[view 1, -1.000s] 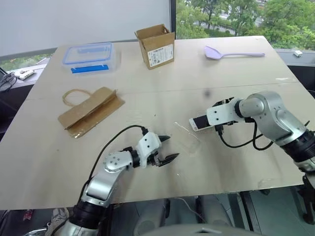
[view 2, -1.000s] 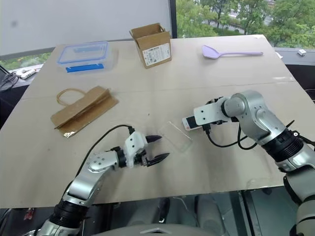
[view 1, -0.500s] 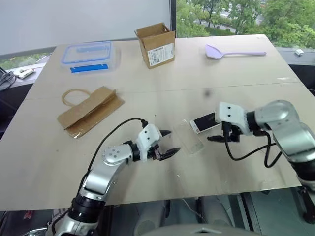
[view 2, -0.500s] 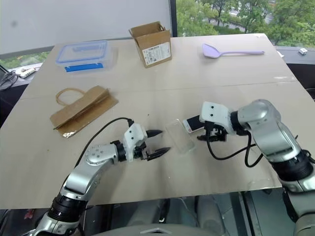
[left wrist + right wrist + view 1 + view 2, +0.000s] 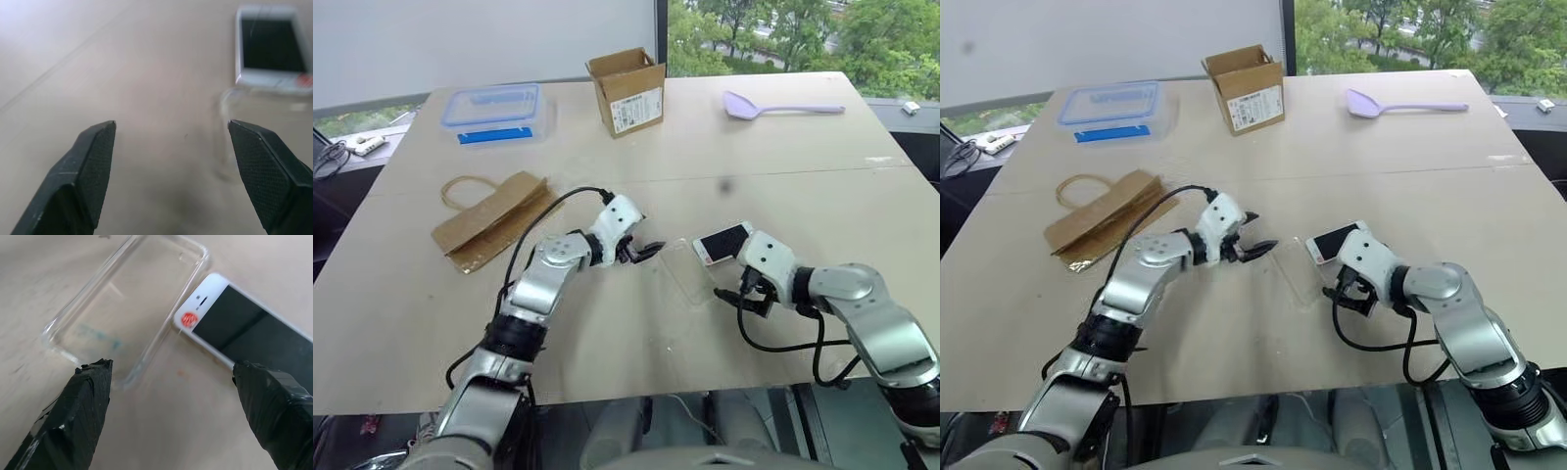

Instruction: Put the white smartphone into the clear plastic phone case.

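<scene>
Left eye view shows one white smartphone [image 5: 722,241] lying flat, screen up, on the desk [image 5: 803,157], its long axis running from near-left to far-right, with the end nearer the robot meeting a long side of the one clear plastic phone case [image 5: 682,277]. That case lies flat and empty just beside the phone, open side up, its long axis slanting from far-left to near-right, so the two sit at an angle to each other. One left hand [image 5: 644,252] sits low over the desk just left of the case, fingers spread and holding nothing; one right hand [image 5: 732,298] sits near the robot-side end of the phone, also spread and empty. Farther back are one blue-lidded clear box [image 5: 492,111], one open cardboard box [image 5: 628,91], one lilac spoon [image 5: 781,105], and one folded brown paper bag [image 5: 492,219]. Right eye view gives the same layout, with the phone touching the case at one long side. Left wrist view looks past two black fingers [image 5: 85,174] held wide apart, with bare desk between them, toward the case's rounded edge and the phone beyond it. Right wrist view shows two black fingers [image 5: 83,413] wide apart, released, with the case ahead of one finger and the phone ahead of the other, the phone's earpiece end, bearing a red sticker, against the case's long side.
</scene>
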